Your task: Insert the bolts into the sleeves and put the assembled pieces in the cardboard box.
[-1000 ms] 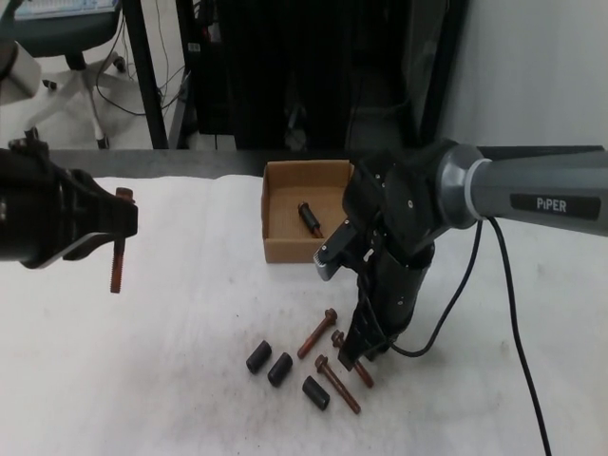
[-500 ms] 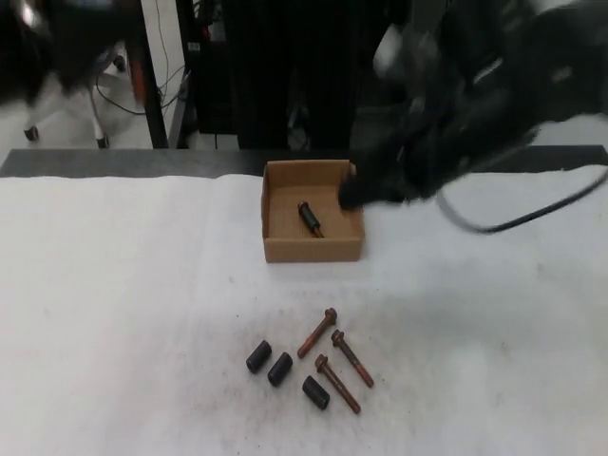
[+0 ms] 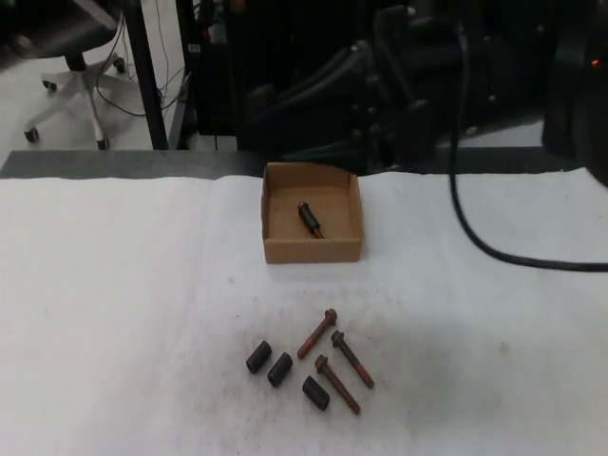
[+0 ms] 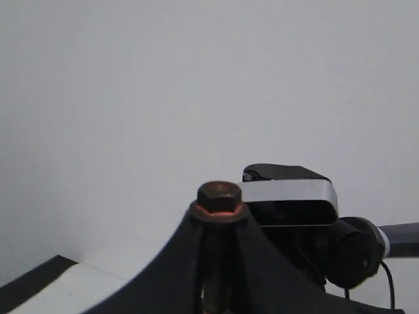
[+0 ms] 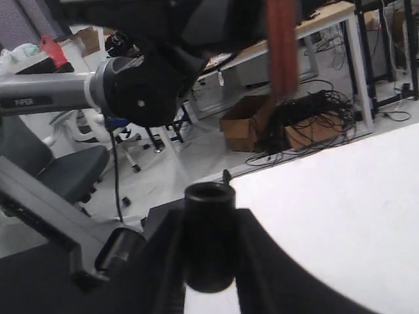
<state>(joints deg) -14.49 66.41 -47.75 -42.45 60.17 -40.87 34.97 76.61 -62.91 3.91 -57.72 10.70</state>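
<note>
Bolt and sleeve are each in hand. The left gripper is closed on the bolt's shank, with the hex head standing proud above the fingers. The right gripper clamps the black sleeve with its open bore facing outward.

In the right wrist view a reddish shank, which we take to be that same bolt, hangs beyond the sleeve and off its axis. Our worry is the line-up. If the shank meets the rim rather than the bore, it may jam or twist the sleeve in the fingers, and either part could drop to the bench.

The cardboard box, upper centre of the high view, holds one assembled piece. At lower centre, three loose bolts and three loose sleeves lie close together on the white cloth.
</note>
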